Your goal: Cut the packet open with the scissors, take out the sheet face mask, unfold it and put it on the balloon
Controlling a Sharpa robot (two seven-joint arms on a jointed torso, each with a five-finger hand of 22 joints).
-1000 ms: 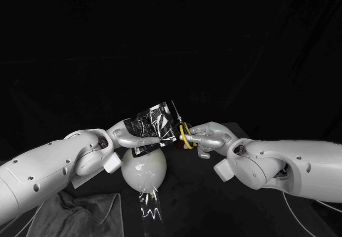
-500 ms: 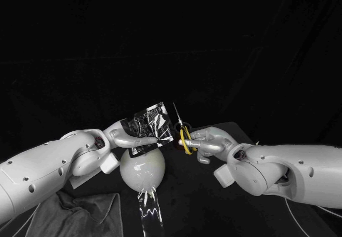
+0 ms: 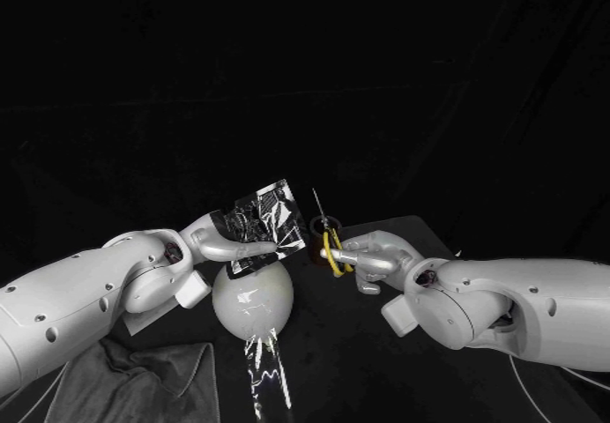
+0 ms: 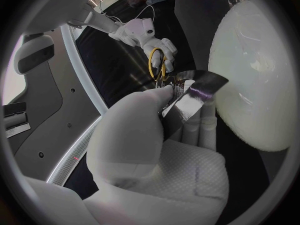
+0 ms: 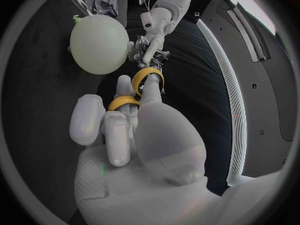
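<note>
My left hand [image 3: 235, 249] pinches the shiny dark packet [image 3: 268, 217] and holds it up above the white balloon [image 3: 256, 300]. My right hand [image 3: 361, 253] grips the yellow-handled scissors [image 3: 328, 242], blades pointing up beside the packet's right edge. In the left wrist view the packet [image 4: 190, 92] sits between my fingers [image 4: 147, 110], the balloon [image 4: 256, 70] lies close beside it and the scissors [image 4: 157, 65] are beyond. In the right wrist view the yellow handles [image 5: 140, 87] are around my fingers, with the packet [image 5: 150, 52] and balloon [image 5: 100, 43] ahead.
A grey cloth [image 3: 140, 379] lies on the black table at the front left. A strip of clear glossy film [image 3: 267, 374] trails from below the balloon toward the table's front edge.
The packet and my left hand have shifted slightly left. The scissors have drawn a little away from the packet's edge, blades now standing more upright.
</note>
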